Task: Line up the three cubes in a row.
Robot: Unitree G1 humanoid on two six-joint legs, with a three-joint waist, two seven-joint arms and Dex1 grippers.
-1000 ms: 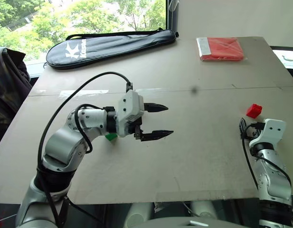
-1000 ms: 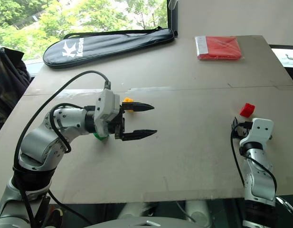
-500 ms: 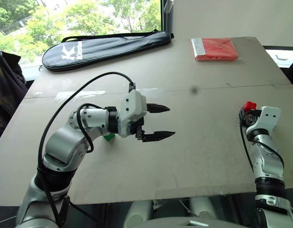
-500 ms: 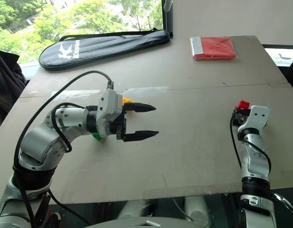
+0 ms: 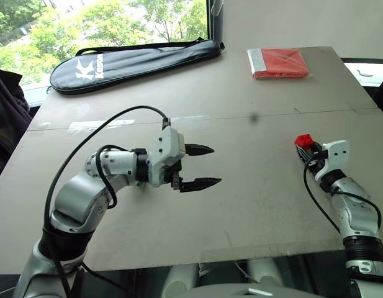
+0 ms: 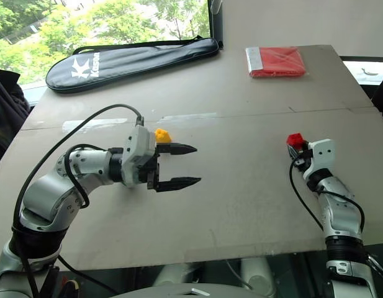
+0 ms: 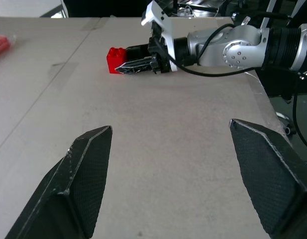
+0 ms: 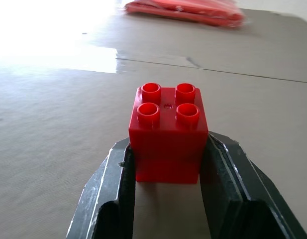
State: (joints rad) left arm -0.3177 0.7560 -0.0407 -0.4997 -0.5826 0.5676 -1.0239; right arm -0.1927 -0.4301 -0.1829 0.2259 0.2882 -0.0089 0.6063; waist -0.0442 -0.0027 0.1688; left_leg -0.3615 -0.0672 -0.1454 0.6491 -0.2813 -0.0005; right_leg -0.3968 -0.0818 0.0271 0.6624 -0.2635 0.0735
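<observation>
Right gripper (image 8: 165,164) clamped on the red cube (image 8: 168,132), studs up, at about three o'clock on the table (image 5: 253,198). Left gripper (image 5: 200,166) spread wide and empty near centre, pointing toward three o'clock. Yellow cube (image 6: 162,135) sat just beside its far finger, at twelve o'clock from it. Green cube hidden from sight.

"K" logo (white) on racket bag (image 5: 135,58)
</observation>
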